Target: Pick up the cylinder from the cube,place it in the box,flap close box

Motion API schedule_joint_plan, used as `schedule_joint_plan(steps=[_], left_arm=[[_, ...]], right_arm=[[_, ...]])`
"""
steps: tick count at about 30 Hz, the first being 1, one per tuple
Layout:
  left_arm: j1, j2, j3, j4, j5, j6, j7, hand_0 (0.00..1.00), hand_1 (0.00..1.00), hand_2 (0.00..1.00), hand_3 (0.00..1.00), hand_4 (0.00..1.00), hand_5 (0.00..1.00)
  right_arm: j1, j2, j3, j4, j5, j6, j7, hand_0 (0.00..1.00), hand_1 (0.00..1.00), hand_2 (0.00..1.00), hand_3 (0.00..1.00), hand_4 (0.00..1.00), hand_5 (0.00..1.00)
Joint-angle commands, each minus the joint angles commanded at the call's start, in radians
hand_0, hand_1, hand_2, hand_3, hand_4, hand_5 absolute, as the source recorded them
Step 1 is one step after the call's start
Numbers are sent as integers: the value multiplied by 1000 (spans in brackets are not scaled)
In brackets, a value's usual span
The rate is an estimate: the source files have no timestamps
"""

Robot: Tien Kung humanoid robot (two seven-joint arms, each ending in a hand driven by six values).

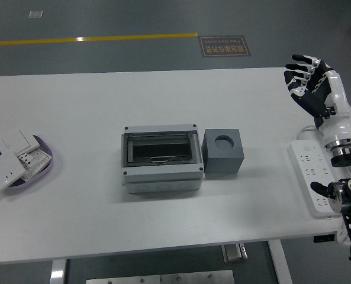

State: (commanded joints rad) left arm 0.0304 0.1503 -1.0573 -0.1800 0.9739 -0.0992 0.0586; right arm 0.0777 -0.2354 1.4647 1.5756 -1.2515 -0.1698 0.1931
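Note:
A dark grey cube [224, 152] with a round hole in its top stands at the table's middle. No cylinder shows in the hole or elsewhere. Touching the cube's left side is a light grey box [161, 157] with a dark transparent flap lying shut over its front. My right hand [305, 79] is raised over the table's far right edge, well away from the cube, its fingers spread and holding nothing. My left arm is out of view.
A white power strip [312, 176] lies at the right edge, under my right forearm. A purple dish [45, 170] with white switches and sockets sits at the far left.

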Motion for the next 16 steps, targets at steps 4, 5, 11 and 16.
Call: schedule_joint_plan(steps=[4, 5, 11, 16], left_arm=[[0, -1, -15, 0, 14, 1, 8, 635, 663, 574, 640, 723, 279], [0, -2, -17, 0, 17, 1, 9, 635, 663, 574, 642, 723, 280], [-4, -1, -23, 0, 25, 0, 15, 635, 663, 574, 642, 723, 280], [-8, 4, -23, 0, 25, 0, 16, 635, 663, 573, 640, 720, 284]], right_arm=[[-1, 2, -1, -2, -3, -3, 1, 577, 608, 636, 651, 722, 203], [-1, 3, -1, -3, -4, -4, 1, 577, 606, 630, 647, 726, 205], [-2, 7, -5, -4, -10, -4, -1, 577, 606, 630, 647, 726, 205], [-1, 10, -11, -7, -15, -4, -4, 576, 599, 618, 647, 729, 207]])
